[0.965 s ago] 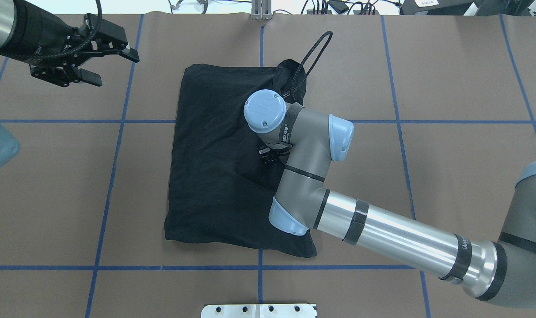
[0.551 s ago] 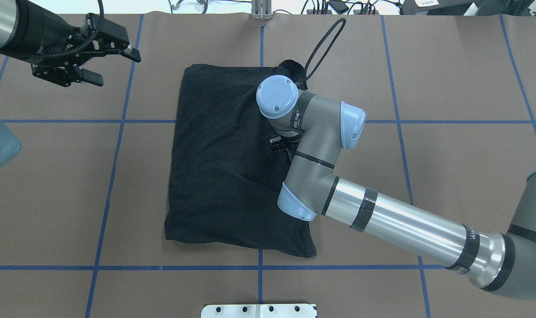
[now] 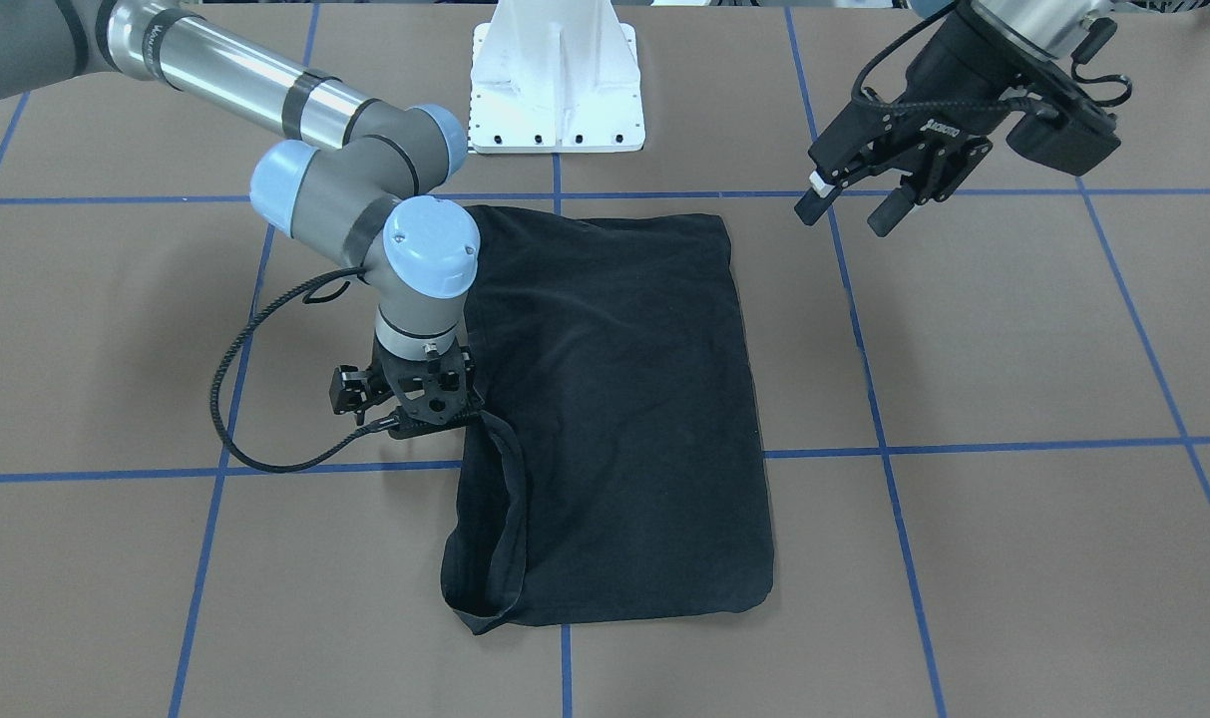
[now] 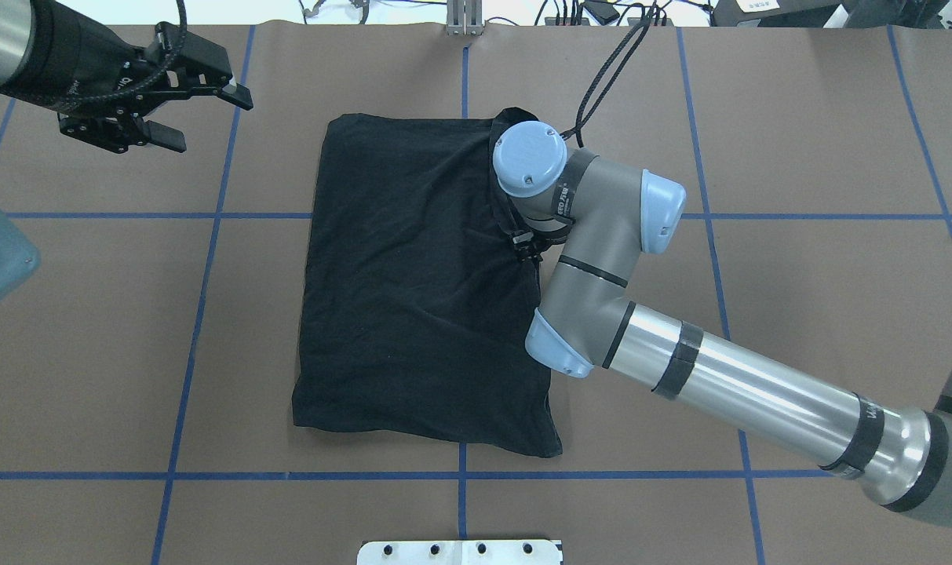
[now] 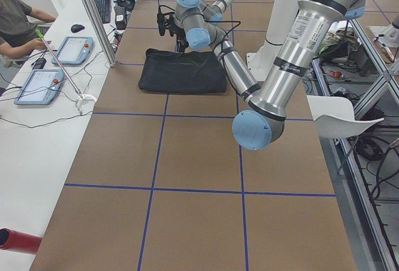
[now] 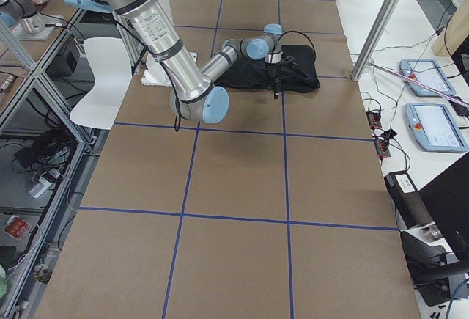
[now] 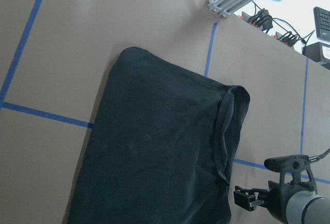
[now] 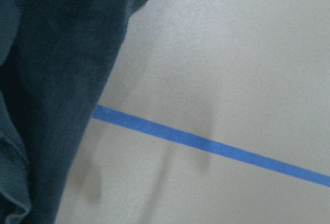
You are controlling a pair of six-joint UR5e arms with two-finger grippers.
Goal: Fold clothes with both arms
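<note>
The black T-shirt [image 4: 413,275] lies folded into a plain black rectangle in the middle of the table; no print shows. It also shows in the front-facing view [image 3: 614,399] and the left wrist view [image 7: 160,152]. My right gripper [image 3: 415,417] points down, low at the shirt's right edge near a raised, curled hem, and also shows from overhead [image 4: 527,243]. It looks open, with no cloth between its fingers. The right wrist view shows only the shirt edge [image 8: 56,80] and bare table. My left gripper [image 4: 209,123] is open and empty, hovering off the shirt's far left corner [image 3: 844,217].
The brown table cover carries a grid of blue tape lines [image 4: 460,475]. The white pedestal base [image 3: 557,80] stands at the robot's side. A black cable loop [image 3: 235,419] hangs from the right wrist. An operator [image 5: 15,15] and tablets sit beyond the far edge.
My right arm has moved from over the shirt's middle toward the right and far side, to the shirt's right edge. The shirt's outline is unchanged. The left gripper has barely moved.
</note>
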